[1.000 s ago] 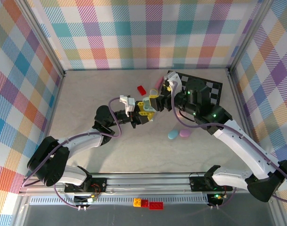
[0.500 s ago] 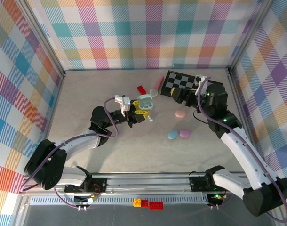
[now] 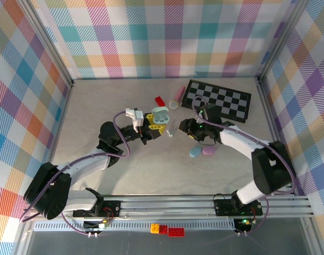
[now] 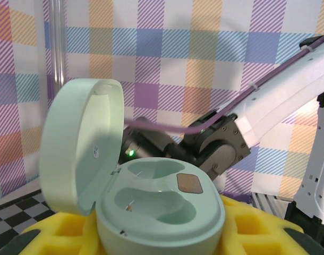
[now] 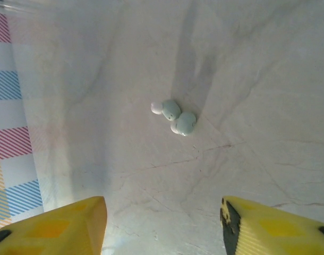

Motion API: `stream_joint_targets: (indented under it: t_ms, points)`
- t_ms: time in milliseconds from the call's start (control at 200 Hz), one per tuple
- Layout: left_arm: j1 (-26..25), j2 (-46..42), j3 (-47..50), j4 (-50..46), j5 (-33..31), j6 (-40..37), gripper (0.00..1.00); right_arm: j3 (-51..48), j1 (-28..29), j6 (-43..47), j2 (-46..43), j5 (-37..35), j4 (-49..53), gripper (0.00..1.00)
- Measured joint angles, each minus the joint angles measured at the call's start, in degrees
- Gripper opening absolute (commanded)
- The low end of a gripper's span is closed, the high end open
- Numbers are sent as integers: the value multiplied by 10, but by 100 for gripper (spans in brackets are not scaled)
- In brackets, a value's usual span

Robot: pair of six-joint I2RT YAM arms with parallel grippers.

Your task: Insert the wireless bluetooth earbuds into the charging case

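The left jaws grip the open mint case (image 4: 159, 207) upright by its base. Near it, a pair of mint earbuds (image 5: 178, 118) lies on the bare surface, the two touching, with the right jaws spread and empty above them. It seems best to come straight down, centre one earbud between the jaws and close gently, so it neither skids nor drags its twin. Plaid walls (image 3: 172, 37) ring the pale surface (image 3: 98, 106). A chessboard (image 3: 218, 98), two oval cases (image 3: 195, 152) and a red brick (image 3: 160, 101) lie elsewhere on it.

Top camera looked down from behind both arms. Left wrist camera, close over the charging case (image 4: 158, 210), faced the right arm (image 4: 289, 101). Right wrist camera faced down at earbuds (image 5: 176, 118) beyond the right claw (image 5: 162, 211), shared overhead.
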State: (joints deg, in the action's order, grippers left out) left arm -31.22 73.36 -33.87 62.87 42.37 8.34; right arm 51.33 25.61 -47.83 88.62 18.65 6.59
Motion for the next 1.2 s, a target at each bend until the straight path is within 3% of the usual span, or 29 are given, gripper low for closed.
stream_joint_targets:
  t_ms: [295, 650, 1200]
  points:
    - [0, -21, 0, -40, 0, -7, 35, 19, 41, -49, 116, 5, -67, 44]
    - [0, -43, 0, -82, 0, -28, 35, 48, 41, -73, 175, 5, -103, 35]
    - [0, -49, 4, -104, 0, -37, 35, 84, 41, -72, 217, 6, -104, 37]
